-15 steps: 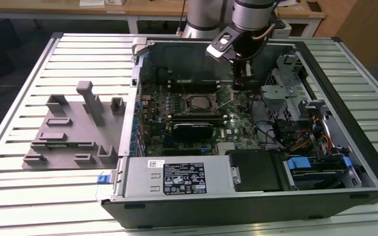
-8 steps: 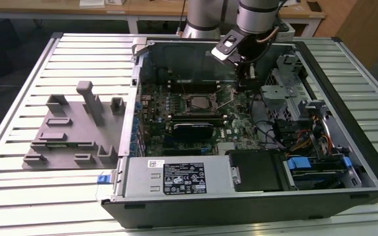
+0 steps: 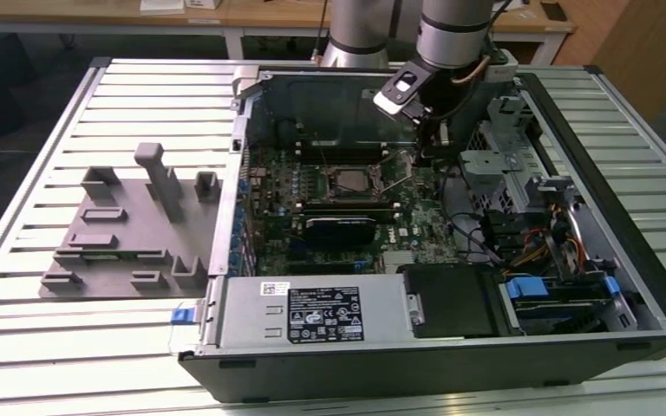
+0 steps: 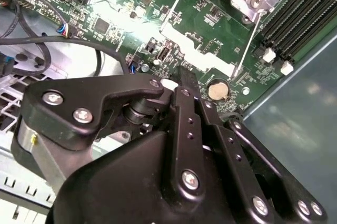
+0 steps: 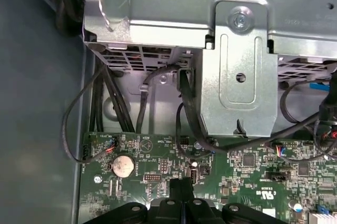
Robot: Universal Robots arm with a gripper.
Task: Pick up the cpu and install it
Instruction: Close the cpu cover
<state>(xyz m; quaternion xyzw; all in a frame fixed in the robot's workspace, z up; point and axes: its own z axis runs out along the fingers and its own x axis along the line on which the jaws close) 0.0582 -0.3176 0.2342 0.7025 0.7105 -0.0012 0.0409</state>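
Quick status from my end. The open computer case [image 3: 426,377] lies on the slatted bench [image 3: 32,347], and my arm [image 3: 454,35] reaches down into it from 12 o'clock in the exterior view. The gripper [image 3: 426,159] hangs low over the motherboard [image 3: 275,234], near the socket [image 3: 354,180] and at roughly 2 o'clock from it.

The cpu [image 3: 350,182] looks to be sitting in that socket, about mid-board, a greyish square inside the dark frame. A thin wire lever [image 3: 397,178] stands at an angle between the socket and the gripper.

In both wrist views the gripper's fingers [image 5: 175,190] are pressed together with nothing between them as far as I can see, so it's narrow and carrying nothing. The tip hovers over the green board close to the coin battery [image 5: 122,166]. I can't tell if it actually touches the board.

Beyond it in the first wrist view is the metal drive cage [image 5: 237,77], with black cables [image 5: 152,84] running under it.

Out at 9 o'clock from the case, the grey fixture [image 3: 125,234] sits on the bench, well apart from the gripper. The power supply [image 3: 310,316] takes the 6 o'clock end of the case.
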